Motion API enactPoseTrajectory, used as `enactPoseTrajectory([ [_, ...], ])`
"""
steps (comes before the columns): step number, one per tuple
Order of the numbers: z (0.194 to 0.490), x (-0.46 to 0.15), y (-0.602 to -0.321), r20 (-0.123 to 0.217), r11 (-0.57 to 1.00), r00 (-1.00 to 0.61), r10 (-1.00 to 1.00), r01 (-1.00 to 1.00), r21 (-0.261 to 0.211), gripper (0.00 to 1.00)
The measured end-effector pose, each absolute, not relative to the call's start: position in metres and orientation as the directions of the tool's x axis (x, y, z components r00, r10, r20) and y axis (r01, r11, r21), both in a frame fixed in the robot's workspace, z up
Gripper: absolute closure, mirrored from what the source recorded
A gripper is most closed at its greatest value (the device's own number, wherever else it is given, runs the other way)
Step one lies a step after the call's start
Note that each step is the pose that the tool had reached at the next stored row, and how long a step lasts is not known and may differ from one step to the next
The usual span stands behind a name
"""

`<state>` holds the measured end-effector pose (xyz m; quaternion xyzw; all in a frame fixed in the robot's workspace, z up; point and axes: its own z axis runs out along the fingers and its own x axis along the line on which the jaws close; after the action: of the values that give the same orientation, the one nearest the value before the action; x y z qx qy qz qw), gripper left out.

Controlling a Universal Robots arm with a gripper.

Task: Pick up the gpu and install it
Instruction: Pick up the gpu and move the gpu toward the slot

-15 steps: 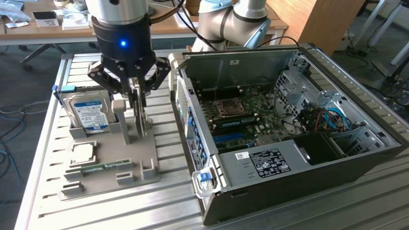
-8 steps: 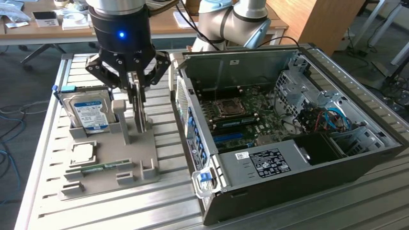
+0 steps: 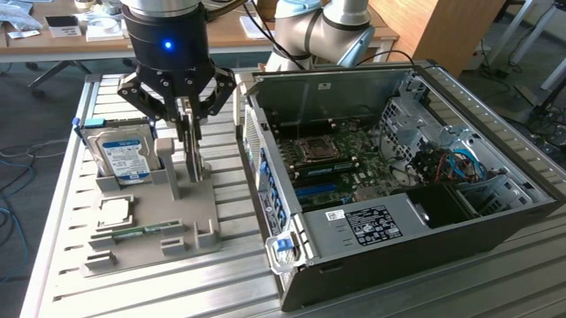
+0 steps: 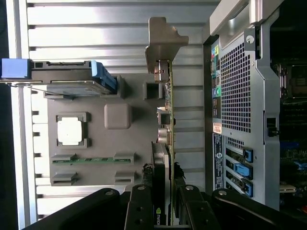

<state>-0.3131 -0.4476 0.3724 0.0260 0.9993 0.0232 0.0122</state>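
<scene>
The gpu [image 3: 195, 162] is a thin dark card held on edge above the grey holder tray [image 3: 150, 252], just beside the open computer case [image 3: 495, 225]. My gripper [image 3: 188, 129] points straight down on it, with its fingers shut on the card's upper edge. In the wrist view the gpu [image 4: 169, 120] runs edge-on away from the gripper [image 4: 163, 211], with a finger on each side of it. Its pale metal bracket [image 4: 160, 40] sits at the far end. The card's lower edge is up clear of the tray's slot.
The tray [image 4: 96, 143] holds a blue-labelled hard drive [image 3: 124, 156], a square processor [image 3: 115, 211] and a green memory stick [image 3: 142, 231]. The case lies open with its motherboard [image 3: 336, 152] exposed and blue slot latches [image 4: 242, 167] at its rear panel. Ribbed metal tabletop lies all around.
</scene>
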Motion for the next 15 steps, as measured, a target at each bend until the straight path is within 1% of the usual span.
enactPoseTrajectory([
  [7, 0.374, -0.313, -0.448, -0.023, 0.998, -0.998, 0.052, 0.051, 0.047, 0.73],
  [15, 0.385, -0.312, -0.448, -0.023, 0.998, -0.998, 0.052, 0.051, 0.047, 0.73],
])
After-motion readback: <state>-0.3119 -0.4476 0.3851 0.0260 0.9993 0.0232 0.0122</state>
